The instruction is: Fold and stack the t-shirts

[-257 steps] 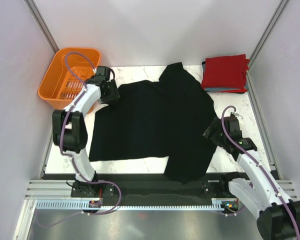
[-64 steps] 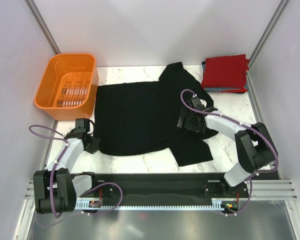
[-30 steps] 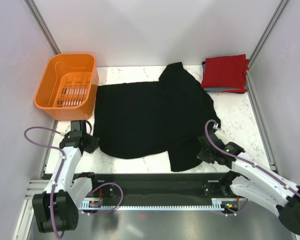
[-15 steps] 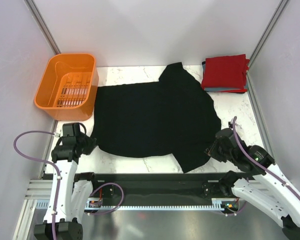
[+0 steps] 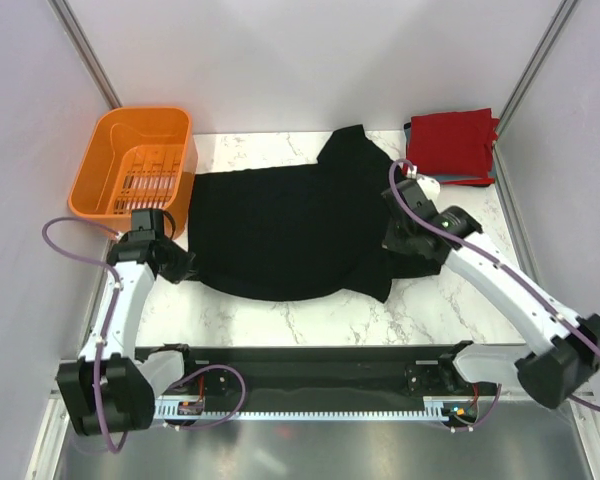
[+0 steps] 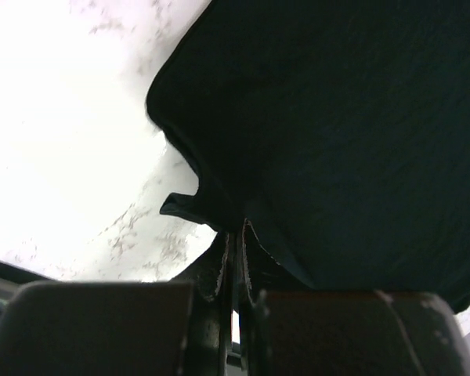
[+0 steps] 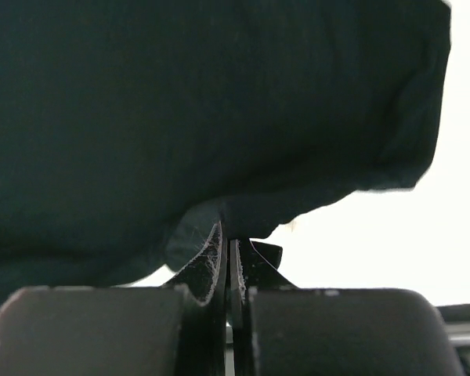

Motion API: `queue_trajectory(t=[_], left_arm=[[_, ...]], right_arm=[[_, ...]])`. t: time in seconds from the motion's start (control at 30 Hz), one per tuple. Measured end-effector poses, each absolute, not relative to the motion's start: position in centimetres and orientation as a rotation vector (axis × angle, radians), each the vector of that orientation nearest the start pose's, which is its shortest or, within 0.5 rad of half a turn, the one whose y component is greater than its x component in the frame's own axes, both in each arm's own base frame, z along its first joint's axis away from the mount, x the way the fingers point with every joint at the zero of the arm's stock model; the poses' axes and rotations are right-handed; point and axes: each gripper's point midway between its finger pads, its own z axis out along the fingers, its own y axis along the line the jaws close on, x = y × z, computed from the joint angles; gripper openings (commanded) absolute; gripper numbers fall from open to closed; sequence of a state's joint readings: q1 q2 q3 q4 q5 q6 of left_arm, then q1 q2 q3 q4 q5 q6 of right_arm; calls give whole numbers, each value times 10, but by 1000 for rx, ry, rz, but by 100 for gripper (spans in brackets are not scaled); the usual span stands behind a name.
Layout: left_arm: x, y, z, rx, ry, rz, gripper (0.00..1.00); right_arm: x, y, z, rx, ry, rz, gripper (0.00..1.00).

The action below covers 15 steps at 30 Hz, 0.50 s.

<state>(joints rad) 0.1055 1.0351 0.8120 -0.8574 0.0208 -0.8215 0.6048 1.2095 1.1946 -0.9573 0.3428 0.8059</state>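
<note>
Left gripper [image 5: 176, 266]: clenched on the near-left corner of the black t-shirt [image 5: 290, 225]; in the left wrist view its fingers [image 6: 219, 266] press flat together with a small fold of dark cloth nipped between them
Right gripper [image 5: 399, 243]: clenched on the same shirt at its right side; in the right wrist view its fingers [image 7: 211, 258] meet with no gap, and a bunched lip of cloth sits at their tips
Black shirt, shape: spread across the middle of the marble counter [image 5: 280, 318]; its near edge runs in a shallow curve from one gripper to the other; a pointed corner of cloth sticks out just near of the right gripper; one short sleeve points toward the far edge
Black shirt, surface: plain and matte, with no print visible; mostly flat, with soft puckers drawn toward each pinched spot; the wrist views show a fine knit and a turned-over hem
Black shirt, left side: lies just beside the orange plastic basket [image 5: 92, 165]; whether they touch, I cannot tell
Folded shirts: a red t-shirt [image 5: 450, 140] lies squarely on a grey-blue t-shirt [image 5: 475, 181] at the far-right corner of the counter; only a thin rim of the lower one shows
Basket: at the far-left corner, overhanging the counter's left edge
</note>
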Motion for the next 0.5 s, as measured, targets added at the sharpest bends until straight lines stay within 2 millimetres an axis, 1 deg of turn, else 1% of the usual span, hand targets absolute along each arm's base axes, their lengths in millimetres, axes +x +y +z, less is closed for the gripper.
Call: queue_trajectory(t=[0.13, 0.27, 0.33, 0.37, 0.4, 0.43, 0.47, 0.5], left_arm=[[254, -4, 108, -1163, 2433, -226, 2], [273, 1, 93, -1162, 2489, -183, 2], [281, 4, 84, -1174, 2520, -163, 2], [288, 8, 83, -1168, 2519, -148, 3], [296, 9, 83, -1160, 2524, -146, 13], [303, 11, 83, -1155, 2527, -150, 21], [313, 12, 83, -1144, 2527, -159, 32], [322, 13, 83, -1131, 2526, -172, 67]], right_arm=[[296, 134, 191, 367, 2446, 104, 0], [340, 133, 190, 344, 2446, 64, 0], [365, 136, 185, 329, 2456, 46, 0], [377, 137, 183, 323, 2461, 39, 0], [392, 139, 180, 316, 2459, 36, 0], [406, 141, 174, 306, 2467, 34, 0], [416, 142, 172, 299, 2473, 28, 16], [429, 145, 167, 290, 2482, 41, 35]])
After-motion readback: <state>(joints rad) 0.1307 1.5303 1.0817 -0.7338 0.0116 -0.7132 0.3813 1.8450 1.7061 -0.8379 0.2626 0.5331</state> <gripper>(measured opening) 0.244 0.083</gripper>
